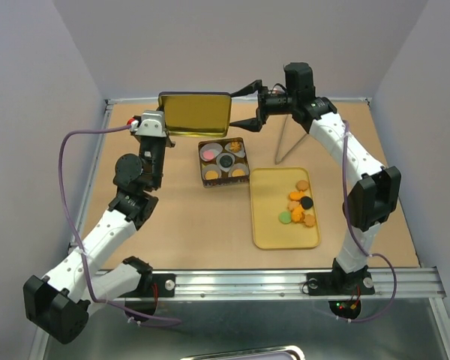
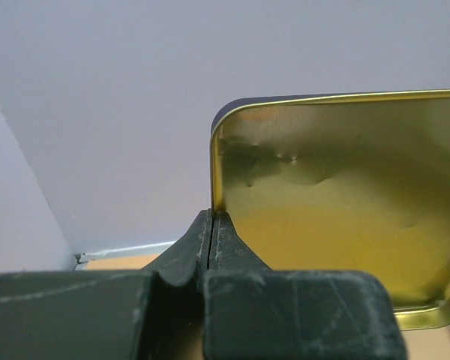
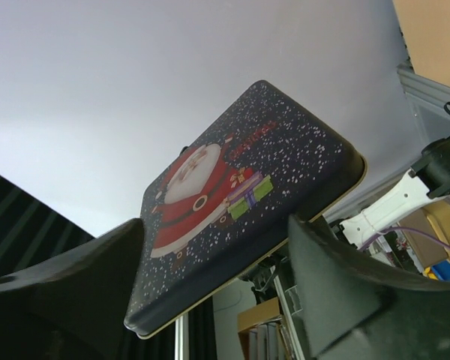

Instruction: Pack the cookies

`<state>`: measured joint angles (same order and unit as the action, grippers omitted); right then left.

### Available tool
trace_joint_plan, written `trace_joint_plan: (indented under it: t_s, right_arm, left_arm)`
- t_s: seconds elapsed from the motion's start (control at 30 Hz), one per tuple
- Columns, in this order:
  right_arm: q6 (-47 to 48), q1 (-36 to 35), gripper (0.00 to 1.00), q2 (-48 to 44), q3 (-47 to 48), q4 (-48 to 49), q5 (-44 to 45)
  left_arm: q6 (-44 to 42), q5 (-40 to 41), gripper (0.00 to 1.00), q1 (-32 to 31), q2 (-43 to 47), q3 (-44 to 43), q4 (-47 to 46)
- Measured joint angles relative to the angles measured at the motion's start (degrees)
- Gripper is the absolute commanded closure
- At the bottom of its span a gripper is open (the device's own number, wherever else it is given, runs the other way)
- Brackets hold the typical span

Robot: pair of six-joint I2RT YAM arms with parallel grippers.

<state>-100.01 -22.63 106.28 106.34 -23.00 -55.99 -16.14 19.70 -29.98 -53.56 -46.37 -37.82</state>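
Yellow tray (image 1: 274, 225) holds loose cookies (image 1: 300, 204); the tin (image 1: 200, 161) (lid (image 1: 195, 114) off) holds others.

The top camera looks down from high over the near edge of the bench (image 1: 210, 217) and sees all of it. The left wrist camera sits right behind the left hand (image 2: 211, 225), close to the gold inside of the lid (image 2: 345, 195). The right wrist camera looks up past the right hand (image 3: 217, 225) at the lid's Santa side; all three views share that lid.
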Motion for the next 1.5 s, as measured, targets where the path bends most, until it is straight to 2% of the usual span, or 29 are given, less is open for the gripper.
trace_joint_plan:
  t_s: [0.1, 0.57, 0.93, 1.1, 1.37, 1.5]
  right_arm:
    - [-0.8, 0.0, 0.29, 0.0, 0.1, 1.0, 0.0]
    - [-2.9, -2.1, 0.23, 2.4, 0.5, 4.2, -1.8]
    - [-2.6, -3.1, 0.23, 2.4, -1.5, 4.7, -5.2]
    - [-2.1, -3.1, 0.37, 2.4, -2.3, 4.7, -5.6]
    - [-2.1, -3.2, 0.41, 2.4, -2.1, 5.8, -5.0]
    - [-2.5, -3.3, 0.47, 2.4, -1.9, 6.2, -4.7]
  left_arm:
    - [-0.5, 0.4, 1.00, 0.0, -0.4, 0.0, -0.8]
    - [-6.9, 5.3, 1.00, 0.0, -4.0, 0.0, -6.7]
    - [-13.3, 6.3, 1.00, -0.4, -5.8, 0.0, -10.0]
    - [-14.0, 5.8, 1.00, -0.5, -5.8, 0.0, -10.1]
    - [-11.9, 5.5, 1.00, -0.8, -5.8, 0.0, -10.0]
    - [-11.1, 5.6, 1.00, -1.4, -5.8, 0.0, -10.0]
